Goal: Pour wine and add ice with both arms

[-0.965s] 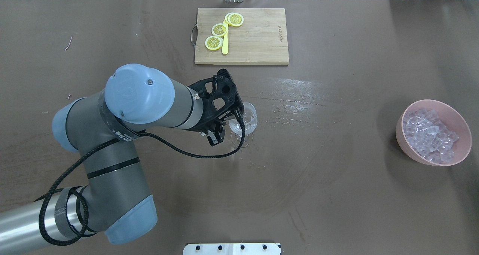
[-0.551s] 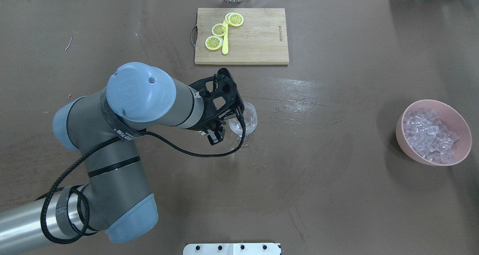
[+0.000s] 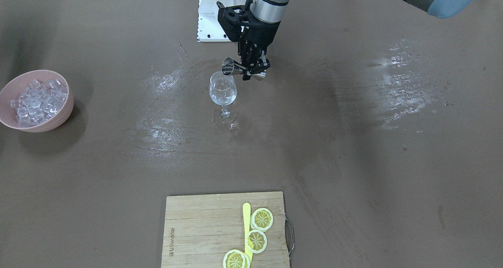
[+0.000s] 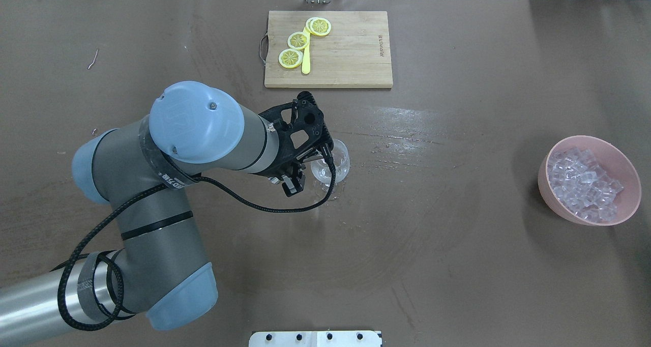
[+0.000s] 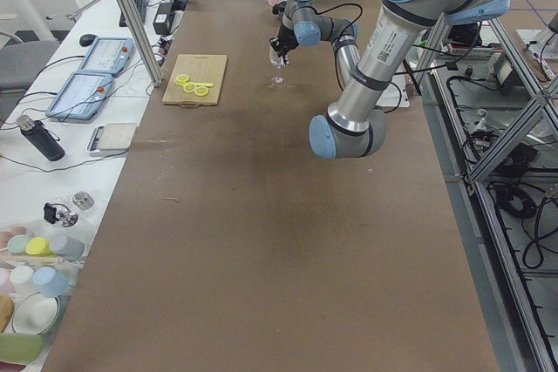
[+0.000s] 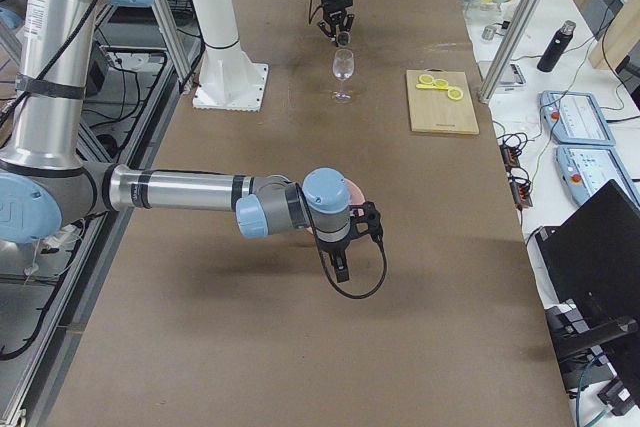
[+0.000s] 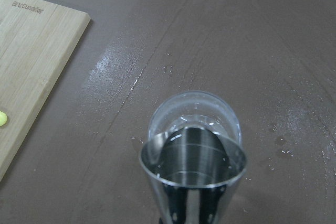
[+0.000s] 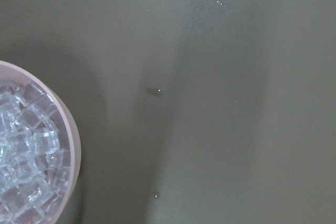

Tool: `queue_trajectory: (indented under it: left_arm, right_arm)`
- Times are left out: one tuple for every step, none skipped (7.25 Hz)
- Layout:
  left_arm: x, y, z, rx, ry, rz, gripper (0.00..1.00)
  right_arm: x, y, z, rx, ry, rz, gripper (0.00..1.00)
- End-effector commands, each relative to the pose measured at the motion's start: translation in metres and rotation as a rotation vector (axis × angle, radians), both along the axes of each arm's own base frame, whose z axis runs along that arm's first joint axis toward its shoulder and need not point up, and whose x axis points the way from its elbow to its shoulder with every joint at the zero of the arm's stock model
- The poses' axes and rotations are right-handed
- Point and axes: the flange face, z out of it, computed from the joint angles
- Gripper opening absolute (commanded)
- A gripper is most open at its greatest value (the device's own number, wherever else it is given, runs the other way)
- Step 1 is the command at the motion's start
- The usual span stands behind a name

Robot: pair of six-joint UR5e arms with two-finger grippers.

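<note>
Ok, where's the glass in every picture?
Front-facing: glass, centre, below the jigger.
Overhead: glass, middle.
Exterior left: glass, top middle, far off.
Exterior right: glass, top middle.
Left wrist: glass, bottom middle, behind the jigger.
Right wrist: not in it.
Shared landmark: the cutting board, in all but right wrist.

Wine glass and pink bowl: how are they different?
The wine glass is see-through and stands on a thin stem; the pink bowl is solid pink, low and wide. The wine glass holds only a little clear liquid; the pink bowl is heaped with ice cubes. A tilted metal jigger in the left pincer hangs over the wine glass, not over the pink bowl. Both stand upright on the brown table.
</note>
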Motion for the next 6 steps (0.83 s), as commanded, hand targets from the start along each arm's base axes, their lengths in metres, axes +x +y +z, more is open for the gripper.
queue_trajectory:
  left_arm:
    - [0.0,-0.002,0.001,-0.003,-0.004,-0.002,0.0]
    - [0.0,-0.002,0.0,-0.01,-0.018,-0.003,0.0]
    - [0.0,-0.002,-0.003,-0.015,-0.029,-0.003,0.0]
    - [0.0,-0.003,-0.005,-0.013,-0.035,-0.012,0.0]
    - [0.0,-0.006,-0.005,-0.01,-0.059,-0.032,0.0]
    - [-0.001,-0.005,-0.014,0.0,-0.081,-0.021,0.0]
  right_arm:
    - [0.0,0.0,0.0,-0.002,-0.004,-0.001,1.0]
    - [0.0,0.0,0.001,-0.003,-0.006,-0.001,1.0]
    - [0.0,0.0,0.002,-0.005,-0.005,-0.001,1.0]
    - [0.0,0.0,0.002,-0.004,-0.005,-0.002,1.0]
    - [0.0,0.0,0.002,-0.005,-0.005,-0.001,1.0]
    - [-0.001,0.0,0.002,-0.004,-0.005,-0.004,1.0]
